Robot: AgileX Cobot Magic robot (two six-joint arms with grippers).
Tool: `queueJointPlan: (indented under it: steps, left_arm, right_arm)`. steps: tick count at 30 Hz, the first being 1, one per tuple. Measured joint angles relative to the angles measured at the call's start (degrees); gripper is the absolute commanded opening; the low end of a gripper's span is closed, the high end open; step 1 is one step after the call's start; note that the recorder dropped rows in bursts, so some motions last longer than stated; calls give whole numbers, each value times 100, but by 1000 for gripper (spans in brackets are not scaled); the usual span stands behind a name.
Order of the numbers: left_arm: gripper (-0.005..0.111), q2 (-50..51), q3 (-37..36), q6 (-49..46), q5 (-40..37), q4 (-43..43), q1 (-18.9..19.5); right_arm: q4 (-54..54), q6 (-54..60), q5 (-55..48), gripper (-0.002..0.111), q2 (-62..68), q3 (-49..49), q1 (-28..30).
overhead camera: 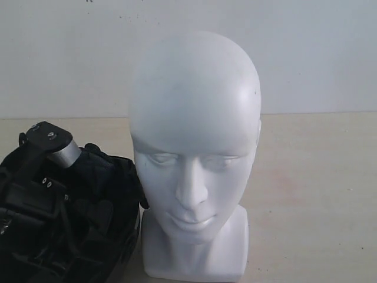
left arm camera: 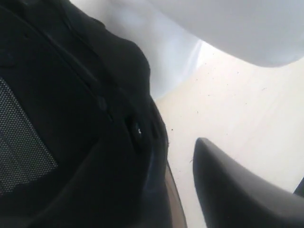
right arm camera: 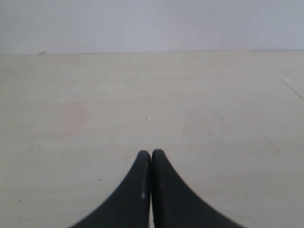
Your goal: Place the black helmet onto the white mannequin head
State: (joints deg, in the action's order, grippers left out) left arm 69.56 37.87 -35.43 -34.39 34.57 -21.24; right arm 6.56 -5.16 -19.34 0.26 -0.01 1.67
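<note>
The white mannequin head (overhead camera: 194,118) stands upright on its blocky neck base at the middle of the table, face toward the camera. The black helmet (overhead camera: 106,194) lies opening-up at the lower left, touching the head's base. In the left wrist view the helmet (left arm camera: 71,95) fills one side, with the mannequin head (left arm camera: 228,28) just beyond it. My left gripper (left arm camera: 156,152) straddles the helmet's rim. One finger (left arm camera: 232,185) is outside the rim with a gap to it, and the other is hidden inside. My right gripper (right arm camera: 151,154) is shut over bare table, holding nothing.
The pale wooden table (overhead camera: 318,177) stretches to the right of the head and ends at a plain white wall (overhead camera: 306,53) behind. The left arm's wrist (overhead camera: 50,147) rises above the helmet at the left edge of the exterior view.
</note>
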Motion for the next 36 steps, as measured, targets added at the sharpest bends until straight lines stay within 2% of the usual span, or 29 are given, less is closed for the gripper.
queueJointPlan:
  steps: [8,25,27,32,36]
  left_arm:
    - [53,698,0,0,0,0,0]
    - [53,775,0,11,-36,-18,-33]
    - [53,743,0,217,33,-292,-164]
    - [53,503,0,1547,279,-1523,-628]
    - [53,402,0,2231,455,-1908,-815]
  right_arm:
    - [0,0,0,0,0,0,0]
    - [0,0,0,0,0,0,0]
    - [0,0,0,0,0,0,0]
    - [0,0,0,0,0,0,0]
    - [0,0,0,0,0,0,0]
